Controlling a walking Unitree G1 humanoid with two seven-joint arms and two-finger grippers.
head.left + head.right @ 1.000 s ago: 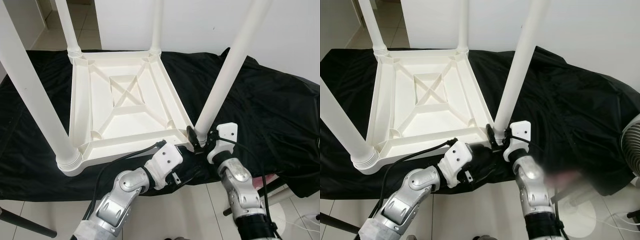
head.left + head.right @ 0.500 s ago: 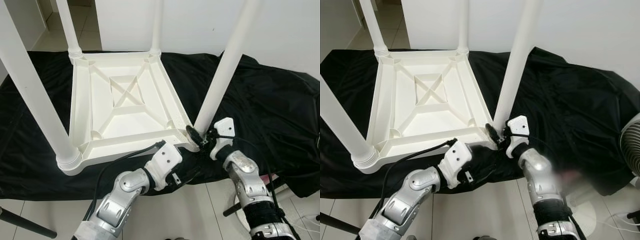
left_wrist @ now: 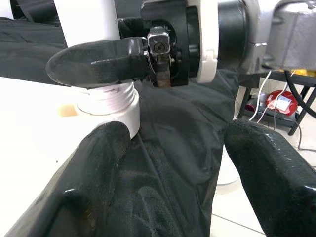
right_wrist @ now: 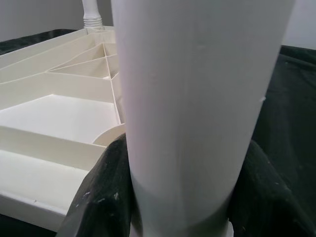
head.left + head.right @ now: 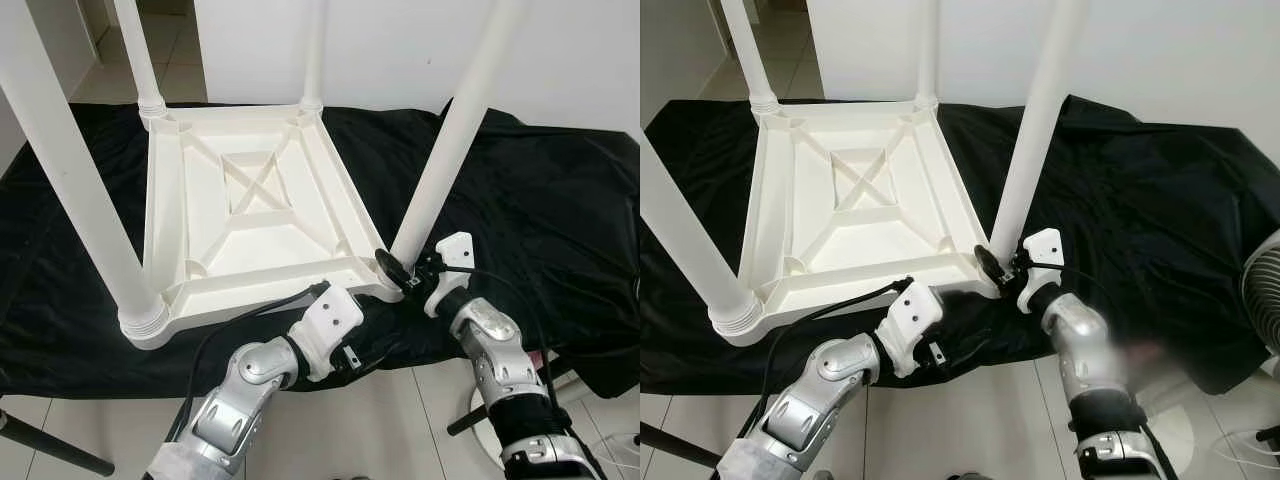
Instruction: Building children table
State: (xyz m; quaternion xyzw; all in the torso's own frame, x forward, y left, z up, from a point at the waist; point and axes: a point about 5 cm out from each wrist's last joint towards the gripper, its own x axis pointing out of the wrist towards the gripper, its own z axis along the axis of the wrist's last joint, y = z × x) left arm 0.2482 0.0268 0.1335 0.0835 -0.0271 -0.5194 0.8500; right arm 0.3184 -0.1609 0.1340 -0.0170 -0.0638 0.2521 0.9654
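A white plastic children's table [image 5: 250, 200] lies upside down on a black cloth, with all its legs pointing up. My right gripper [image 5: 400, 272] is shut on the near-right leg [image 5: 450, 140] just above its threaded collar at the table corner. In the right wrist view both fingers [image 4: 101, 197] hug that leg [image 4: 197, 98]. My left gripper [image 3: 182, 163] is open and hovers over the cloth right beside that corner. One finger [image 3: 103, 148] is close to the collar, and the right gripper's finger [image 3: 98, 61] lies across the leg above it.
The black cloth [image 5: 560, 200] covers a low surface that ends just in front of me, with white tiled floor [image 5: 100, 410] below. A fan [image 5: 1265, 290] stands at the right. A dark rod [image 5: 50, 445] crosses the floor at the lower left. A white wall runs behind.
My right forearm has swung out to the right while its gripper stays on the leg's base. The leg now stands slightly more upright. The left arm has held still.
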